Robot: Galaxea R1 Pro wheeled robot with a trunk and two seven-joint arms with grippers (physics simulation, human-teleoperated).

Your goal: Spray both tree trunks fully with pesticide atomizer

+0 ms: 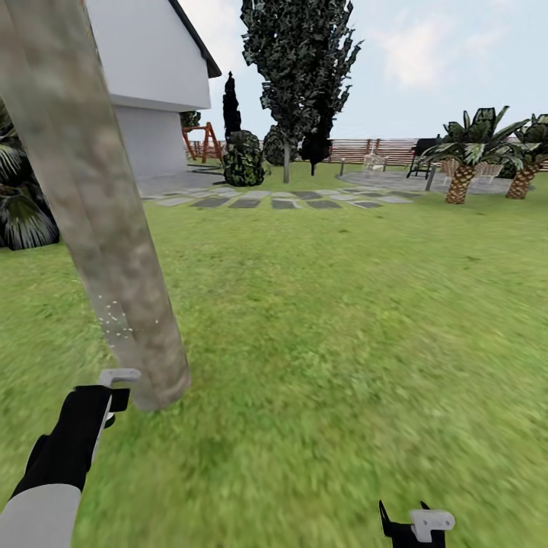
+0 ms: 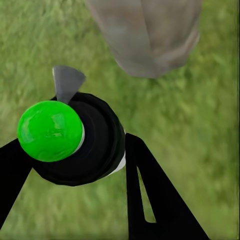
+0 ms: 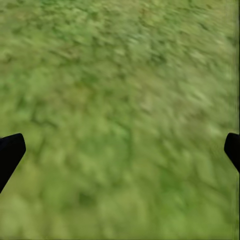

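Ground: blurred green grass lawn [image 3: 120, 100], mottled light and dark, running to every edge.
Right claw [image 3: 120, 147]: two black fingertips [image 3: 9, 152] at opposite edges of the view, set wide apart.
Between the fingertips: bare grass, nothing held.
Sharpness: soft throughout; blades not distinguishable.

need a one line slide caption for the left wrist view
Left tool shut on the green-capped pesticide atomizer, aimed at the base of a tree trunk over the grass.
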